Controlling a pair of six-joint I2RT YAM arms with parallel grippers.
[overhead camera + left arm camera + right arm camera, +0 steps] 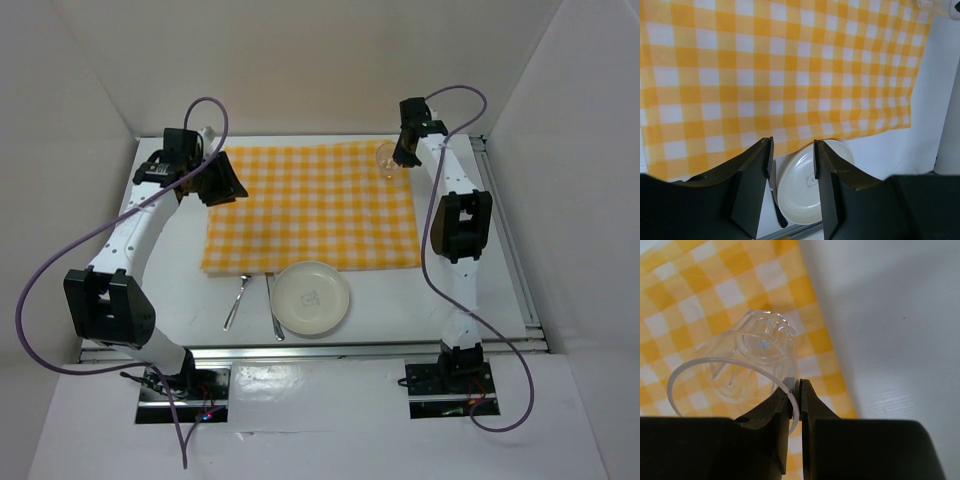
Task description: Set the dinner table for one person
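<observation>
A clear plastic cup [742, 365] stands at the far right corner of the yellow-and-white checked cloth [310, 205] on the white dinner table [390, 300]. My right gripper [797, 392] is shut on the cup's rim, one finger inside and one outside; it shows from above too [405, 152]. My left gripper [222, 182] is open and empty above the cloth's far left corner. A cream plate [311, 297] with a bear print lies at the cloth's near edge, also in the left wrist view [810, 185]. Two pieces of cutlery [238, 300] [272, 305] lie left of the plate.
White walls enclose the table on the left, back and right. A metal rail [300, 348] runs along the near edge and another along the right side [510, 240]. Purple cables loop off both arms.
</observation>
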